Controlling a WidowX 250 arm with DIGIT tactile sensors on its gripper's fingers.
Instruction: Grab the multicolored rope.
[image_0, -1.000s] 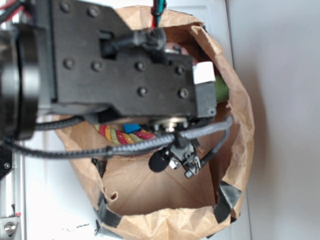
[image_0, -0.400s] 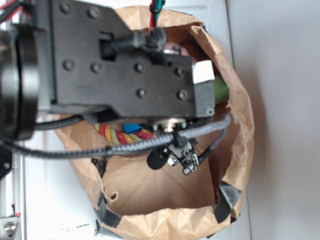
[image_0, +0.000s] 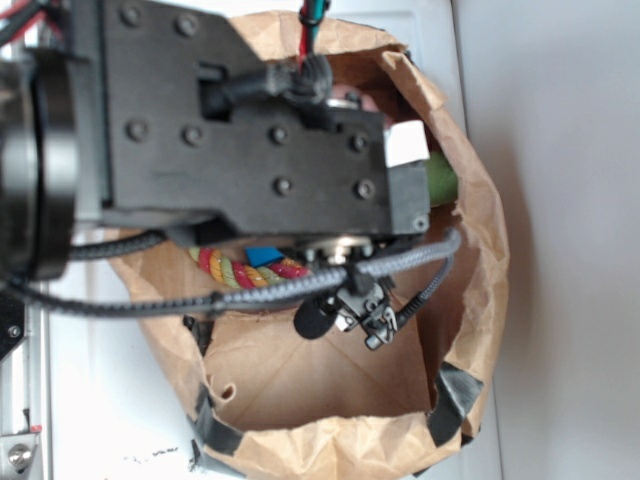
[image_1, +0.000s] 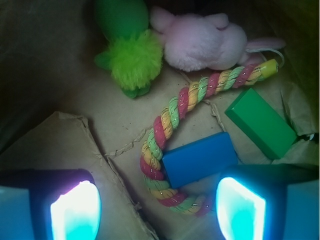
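The multicolored rope (image_1: 172, 125), twisted red, yellow and pale green, lies curved on the floor of a brown paper bag (image_0: 330, 380); a short stretch of the rope (image_0: 245, 272) also shows under the arm in the exterior view. My gripper (image_1: 157, 207) hangs above the bag floor, open, its two glowing fingers wide apart. The rope's lower end lies between them, nearer the right finger (image_1: 240, 207). Nothing is held.
A blue block (image_1: 200, 159) rests against the rope's inner curve. A green block (image_1: 260, 122) lies to the right, a pink plush (image_1: 205, 40) and a fuzzy yellow-green plush (image_1: 131, 57) at the back. Bag walls surround everything; a cardboard flap (image_1: 65, 145) lies left.
The arm has shifted very slightly; the dangling cable connector under it moved a little left. The rope has not moved.
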